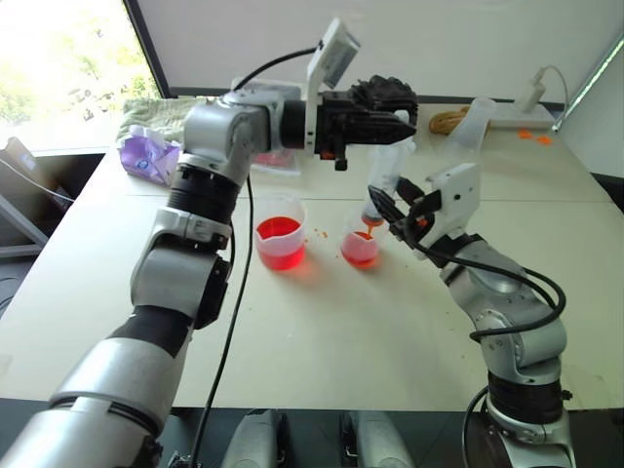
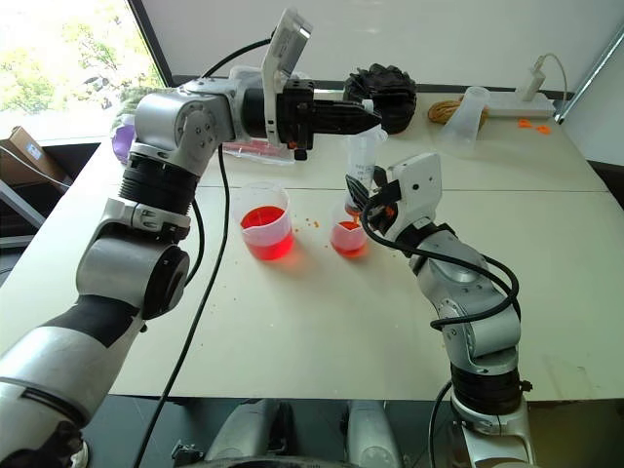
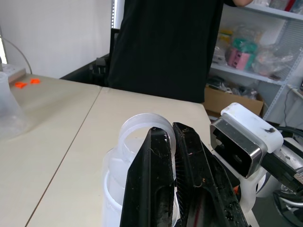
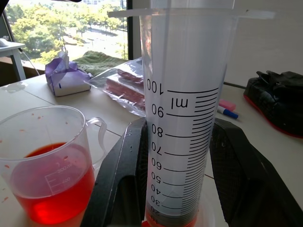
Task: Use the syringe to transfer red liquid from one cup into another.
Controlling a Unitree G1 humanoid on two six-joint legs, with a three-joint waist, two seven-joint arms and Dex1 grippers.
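One large clear plastic syringe (image 4: pixel 182 118) with black printed graduations stands upright, its orange-stained tip dipping into the smaller, narrower clear plastic cup (image 1: pixel 360 249). Two cups stand on the pale table (image 1: pixel 322 341): just to that narrow cup's left stands the larger wide-rimmed clear measuring cup (image 1: pixel 280 234). Each holds translucent red liquid (image 1: pixel 280 246). The right gripper (image 1: pixel 392 211) pinches the syringe's barrel between its two black fingers. The left gripper (image 1: pixel 402 127), fingers pressed together, sits at the syringe's top, by the white plunger (image 3: pixel 142 142)
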